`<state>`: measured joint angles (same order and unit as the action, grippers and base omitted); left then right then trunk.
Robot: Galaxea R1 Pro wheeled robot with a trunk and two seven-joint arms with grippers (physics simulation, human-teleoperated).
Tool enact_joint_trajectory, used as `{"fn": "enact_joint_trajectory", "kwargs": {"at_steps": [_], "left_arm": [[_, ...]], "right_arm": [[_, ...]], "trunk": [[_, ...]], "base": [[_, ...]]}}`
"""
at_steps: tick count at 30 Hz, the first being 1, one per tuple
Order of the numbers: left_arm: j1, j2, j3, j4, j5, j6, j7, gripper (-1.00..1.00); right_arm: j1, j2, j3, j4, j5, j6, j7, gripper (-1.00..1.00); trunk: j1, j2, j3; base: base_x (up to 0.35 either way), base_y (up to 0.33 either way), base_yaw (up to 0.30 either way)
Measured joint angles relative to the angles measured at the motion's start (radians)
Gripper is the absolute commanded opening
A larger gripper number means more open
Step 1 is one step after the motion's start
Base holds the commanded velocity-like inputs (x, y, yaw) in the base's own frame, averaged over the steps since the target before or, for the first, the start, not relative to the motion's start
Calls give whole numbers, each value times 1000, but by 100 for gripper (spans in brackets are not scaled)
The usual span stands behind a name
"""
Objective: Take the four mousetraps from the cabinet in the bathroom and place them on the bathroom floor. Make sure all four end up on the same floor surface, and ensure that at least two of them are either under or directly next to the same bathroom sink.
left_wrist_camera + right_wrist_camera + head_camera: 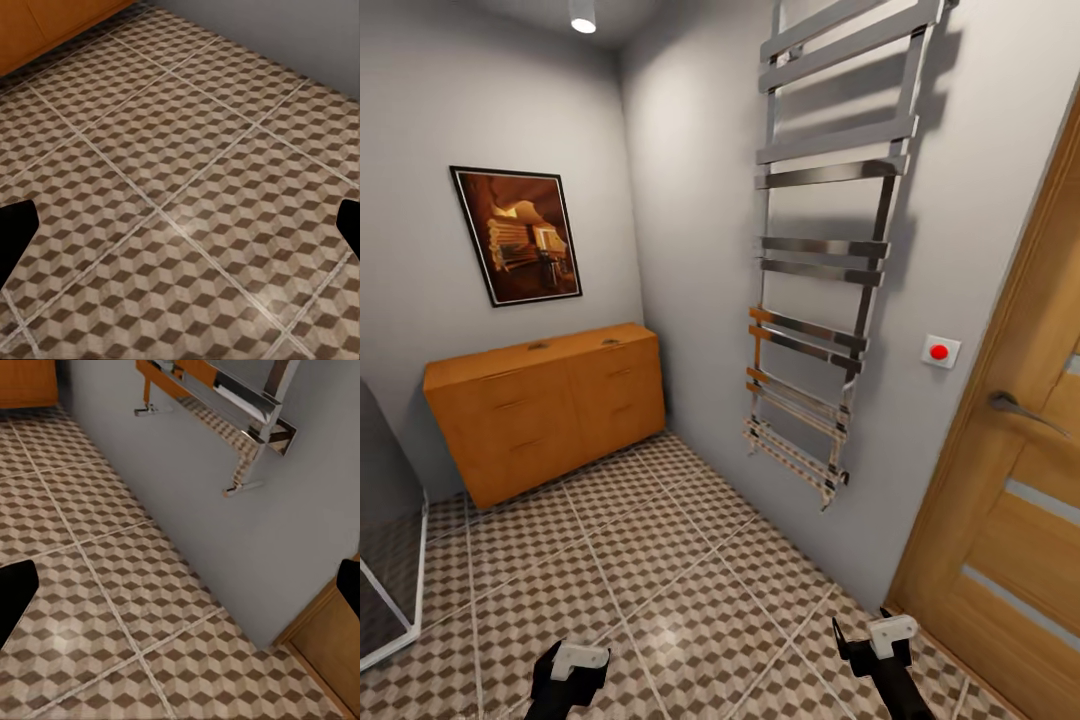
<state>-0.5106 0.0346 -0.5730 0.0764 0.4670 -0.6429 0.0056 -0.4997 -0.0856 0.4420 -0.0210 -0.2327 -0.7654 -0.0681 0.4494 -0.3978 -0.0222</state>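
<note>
The orange-brown cabinet (550, 405) stands against the far wall, its drawers shut. On its flat top lie two tiny dark flat shapes, apparently mousetraps (538, 346) (610, 341), too small to make out. The cube-patterned bathroom floor (660, 560) stretches from the cabinet to me. My left gripper (572, 662) and right gripper (875, 640) hang low near me, far from the cabinet. Both are open and hold nothing: the left wrist view has the left gripper (180, 229) over bare tiles, and the right gripper (180, 589) hangs over tiles beside the wall. The sink is out of view.
A chrome towel rail (820, 300) juts from the grey right wall. A wooden door (1010, 500) with a lever handle (1025, 410) is at the right, beside a red button (940, 351). A glass screen (385, 540) edges a dark floor patch at the left.
</note>
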Motion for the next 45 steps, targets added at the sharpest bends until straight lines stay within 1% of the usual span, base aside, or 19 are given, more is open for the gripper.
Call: {"fn": "enact_joint_trajectory", "kwargs": {"at_steps": [29,36,45], "left_arm": [[0,0,0,0,0,0,0,100],[0,0,0,0,0,0,0,100],[0,0,0,0,0,2,0,100]], "right_arm": [[0,0,0,0,0,0,0,100],[0,-1,0,0,0,0,0,100],[0,-2,0,0,0,0,0,100]], "trunk": [[0,0,0],[0,0,0],[-1,0,0]], "base": [[6,0,285],[216,0,248],[307,0,38]]}}
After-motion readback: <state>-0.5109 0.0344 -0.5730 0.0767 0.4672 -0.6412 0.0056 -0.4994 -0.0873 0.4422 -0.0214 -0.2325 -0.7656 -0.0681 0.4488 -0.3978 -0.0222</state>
